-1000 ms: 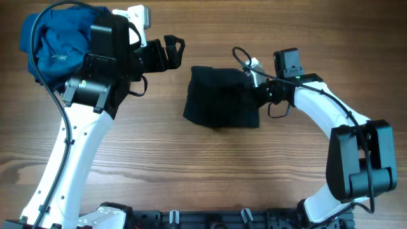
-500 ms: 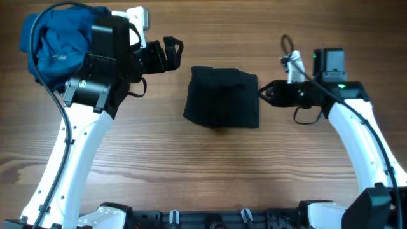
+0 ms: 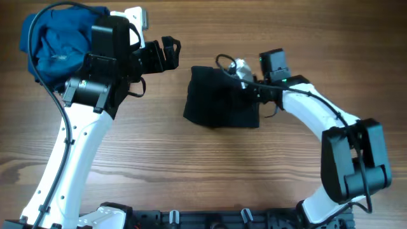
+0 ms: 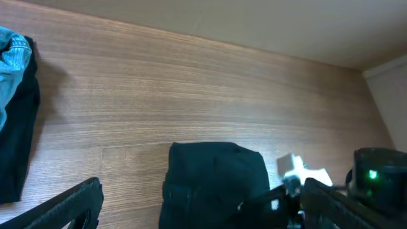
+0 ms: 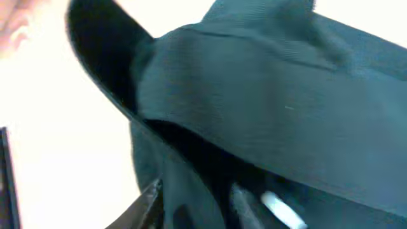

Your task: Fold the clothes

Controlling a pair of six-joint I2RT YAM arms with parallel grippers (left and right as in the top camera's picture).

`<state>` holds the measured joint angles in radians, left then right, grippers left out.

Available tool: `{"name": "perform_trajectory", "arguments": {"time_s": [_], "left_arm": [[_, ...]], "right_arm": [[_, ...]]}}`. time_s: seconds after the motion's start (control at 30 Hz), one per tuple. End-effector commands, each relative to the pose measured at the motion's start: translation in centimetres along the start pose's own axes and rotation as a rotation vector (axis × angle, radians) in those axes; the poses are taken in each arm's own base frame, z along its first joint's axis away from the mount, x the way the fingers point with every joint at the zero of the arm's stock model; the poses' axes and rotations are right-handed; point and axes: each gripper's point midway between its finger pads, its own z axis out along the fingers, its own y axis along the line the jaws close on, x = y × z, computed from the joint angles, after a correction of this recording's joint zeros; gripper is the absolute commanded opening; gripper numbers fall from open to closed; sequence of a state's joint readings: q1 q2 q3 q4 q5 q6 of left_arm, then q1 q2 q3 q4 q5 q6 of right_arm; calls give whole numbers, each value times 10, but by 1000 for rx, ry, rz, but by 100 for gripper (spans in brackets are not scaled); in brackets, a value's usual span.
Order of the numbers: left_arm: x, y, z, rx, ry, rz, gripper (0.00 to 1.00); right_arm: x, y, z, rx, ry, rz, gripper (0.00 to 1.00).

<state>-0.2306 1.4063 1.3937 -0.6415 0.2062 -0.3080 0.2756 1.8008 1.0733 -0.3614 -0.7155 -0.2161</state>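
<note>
A black garment [image 3: 219, 98] lies folded into a rough square at the table's middle. It also shows in the left wrist view [image 4: 216, 181]. My right gripper [image 3: 247, 90] is at the garment's upper right edge. In the right wrist view black cloth [image 5: 267, 95] fills the frame and sits between the fingers [image 5: 149, 197], which are still partly open and closing. My left gripper [image 3: 168, 51] is open and empty, left of the garment and apart from it.
A heap of blue clothes [image 3: 54, 38] lies at the far left corner behind my left arm; its edge shows in the left wrist view [image 4: 13, 57]. Bare wood table [image 3: 210, 165] spreads in front of the garment.
My right arm drew back to the right off the garment, then came in again to its upper right edge. The left arm and the garment's outline have hardly moved.
</note>
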Motion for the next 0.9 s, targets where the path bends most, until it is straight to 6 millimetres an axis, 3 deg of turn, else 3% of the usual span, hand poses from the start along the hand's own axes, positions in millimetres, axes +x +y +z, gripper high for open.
{"name": "perform_trajectory", "arguments": {"time_s": [0.0, 0.03, 0.17, 0.23, 0.3, 0.37, 0.43, 0.5, 0.53, 0.6, 0.67, 0.73, 0.8, 0.87], "left_arm": [[1, 4, 2, -19, 0, 20, 100], [1, 4, 2, -19, 0, 19, 100], [1, 4, 2, -19, 0, 19, 100], [1, 4, 2, -20, -1, 20, 100], [0, 5, 2, -26, -3, 20, 100], [1, 5, 2, -27, -3, 20, 100], [0, 6, 2, -28, -4, 20, 100], [0, 8, 2, -41, -9, 20, 100], [-1, 8, 2, -44, -9, 20, 100], [-1, 8, 2, -44, -10, 20, 100], [0, 8, 2, -44, -8, 20, 100], [1, 9, 2, -47, -3, 18, 100], [1, 9, 2, -46, -4, 19, 100], [1, 9, 1, -49, -4, 18, 100]], "right_arm": [[8, 18, 14, -45, 50, -24, 11], [11, 17, 14, -34, 65, -17, 4], [1, 4, -2, 17, 28, 118, 4], [-25, 4, -42, 53, -38, 206, 4], [-32, -3, -75, 154, -66, 352, 4], [-13, -12, -92, 238, -27, 487, 4], [29, -30, -100, 352, 89, 659, 4], [59, -43, -96, 381, 161, 735, 4], [59, -41, -92, 337, 170, 684, 4], [36, -30, -83, 206, 109, 509, 8], [14, -41, -83, 227, 27, 454, 40], [0, -48, -81, 236, -34, 493, 56], [-10, -59, -71, 267, -81, 562, 61], [-2, -64, -45, 300, -71, 796, 61]]}}
